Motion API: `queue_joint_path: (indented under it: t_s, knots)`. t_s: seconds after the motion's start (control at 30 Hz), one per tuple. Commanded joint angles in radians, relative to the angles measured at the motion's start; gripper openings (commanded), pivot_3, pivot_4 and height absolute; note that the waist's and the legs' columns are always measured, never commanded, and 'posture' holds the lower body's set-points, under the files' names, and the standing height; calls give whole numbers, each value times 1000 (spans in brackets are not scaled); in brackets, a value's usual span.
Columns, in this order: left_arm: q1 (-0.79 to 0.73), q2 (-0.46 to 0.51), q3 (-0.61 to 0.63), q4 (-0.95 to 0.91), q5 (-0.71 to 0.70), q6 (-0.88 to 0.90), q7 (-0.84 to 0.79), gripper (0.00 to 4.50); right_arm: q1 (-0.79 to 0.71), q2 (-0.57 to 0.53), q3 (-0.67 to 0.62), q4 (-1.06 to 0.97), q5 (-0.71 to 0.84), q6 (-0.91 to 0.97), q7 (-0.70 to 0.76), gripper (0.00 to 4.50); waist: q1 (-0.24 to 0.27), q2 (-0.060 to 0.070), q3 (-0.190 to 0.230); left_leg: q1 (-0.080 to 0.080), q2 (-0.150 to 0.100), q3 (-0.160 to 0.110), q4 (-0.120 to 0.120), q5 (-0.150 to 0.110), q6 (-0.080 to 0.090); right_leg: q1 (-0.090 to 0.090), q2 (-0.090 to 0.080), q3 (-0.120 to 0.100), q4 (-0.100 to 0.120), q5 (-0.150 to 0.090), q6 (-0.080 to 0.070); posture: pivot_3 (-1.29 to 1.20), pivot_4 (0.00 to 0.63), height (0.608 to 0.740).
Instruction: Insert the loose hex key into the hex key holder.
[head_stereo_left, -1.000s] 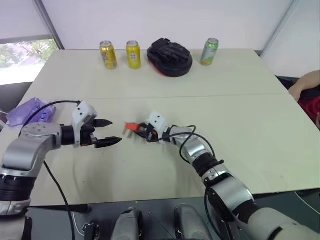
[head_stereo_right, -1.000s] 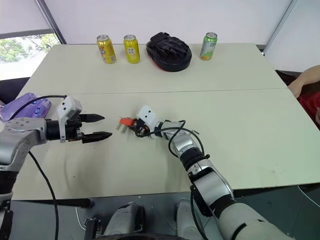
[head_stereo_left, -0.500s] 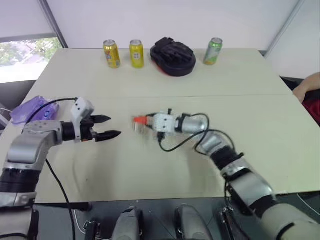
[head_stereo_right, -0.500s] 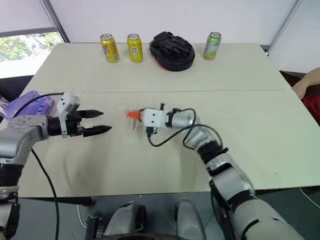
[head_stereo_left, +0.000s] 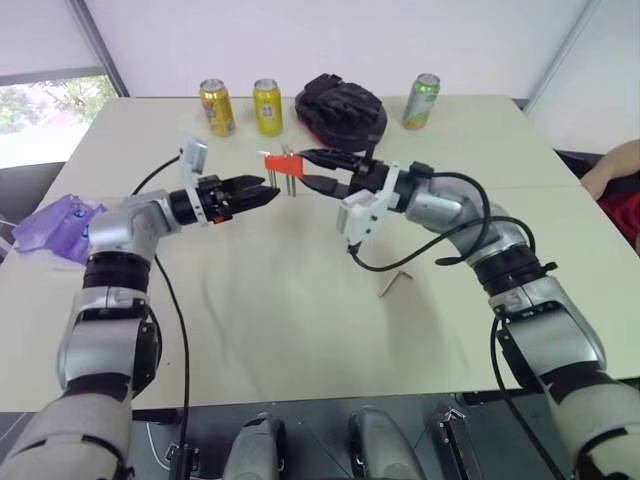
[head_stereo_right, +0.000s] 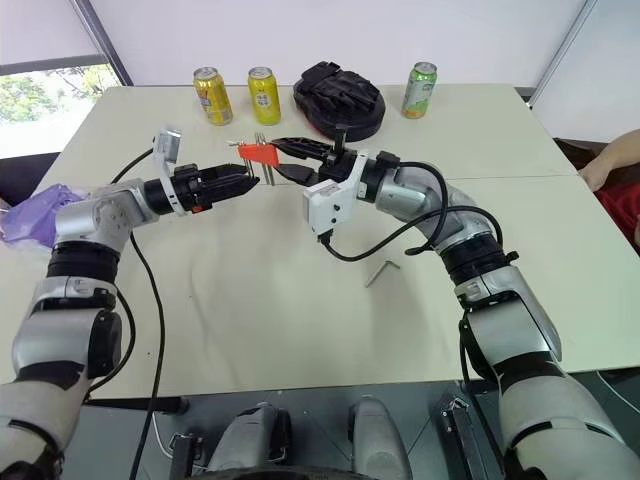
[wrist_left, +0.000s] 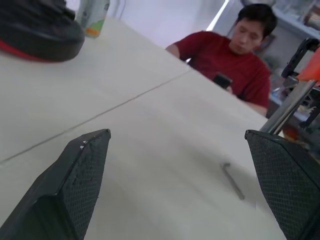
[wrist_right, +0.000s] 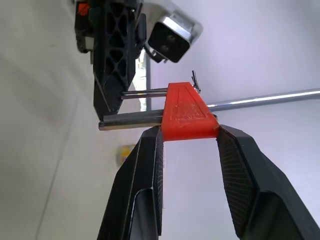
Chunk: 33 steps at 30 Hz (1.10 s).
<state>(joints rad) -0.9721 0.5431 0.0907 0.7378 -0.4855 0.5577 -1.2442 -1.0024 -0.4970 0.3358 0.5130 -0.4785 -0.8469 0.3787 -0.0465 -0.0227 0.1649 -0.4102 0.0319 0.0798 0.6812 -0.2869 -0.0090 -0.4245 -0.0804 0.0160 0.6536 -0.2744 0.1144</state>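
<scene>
Left eye view: right pincer (head_stereo_left: 308, 170) clamping hex key holder (head_stereo_left: 283, 163), now raised; left pincer (head_stereo_left: 262, 192) wide, empty.

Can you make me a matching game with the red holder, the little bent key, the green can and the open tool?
Things:
1. hex key holder
2. loose hex key
3. green can
4. left tool

Places or states:
A. standing at the table's far edge
B. lying flat on the table
C. open, holding nothing
D. held up in the right tool

Pairs: 1-D, 2-B, 3-A, 4-C
</scene>
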Motion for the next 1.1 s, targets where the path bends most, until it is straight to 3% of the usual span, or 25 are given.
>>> queue_joint_path:
  t_s: [0.03, 0.43, 0.7, 0.9, 1.1]
  knots:
    - [-51, 6, -32, -21, 3, 9, -124, 4500, -25, 4, -14, -8, -1, 23, -9, 1048, -1, 0, 0, 0, 0, 0, 0, 0, 0, 0, 0, 0, 0, 0, 0, 0, 150, 739]
    - [-29, 64, -47, -133, 19, 66, -214, 4500, 3, 4, -12, 17, 12, 66, 11, 1048, 2, 0, 0, 0, 0, -1, 0, 0, 0, 0, -1, 0, 0, 0, 0, 0, 150, 739]
    - [90, 156, -121, -258, 83, 12, -274, 4500, 11, 1, -13, 27, 27, 91, 23, 1048, -2, 0, 0, 0, 0, -1, 0, 0, 0, 0, 0, 0, 0, 0, 0, 0, 150, 739]
    - [44, 92, -68, -202, 83, -50, -166, 4500, 27, 17, -10, 10, 39, 103, 34, 1048, 8, 0, 0, 0, 0, -2, 1, 0, 0, 0, -1, 0, 0, 0, 0, 0, 150, 739]
    - [-38, 32, -72, -101, 81, -93, -164, 4500, 47, 30, -8, -25, 48, 112, 55, 1048, 3, 0, 0, 0, 0, -1, 1, 0, 0, 1, -1, 0, 0, 0, 0, 0, 150, 739]
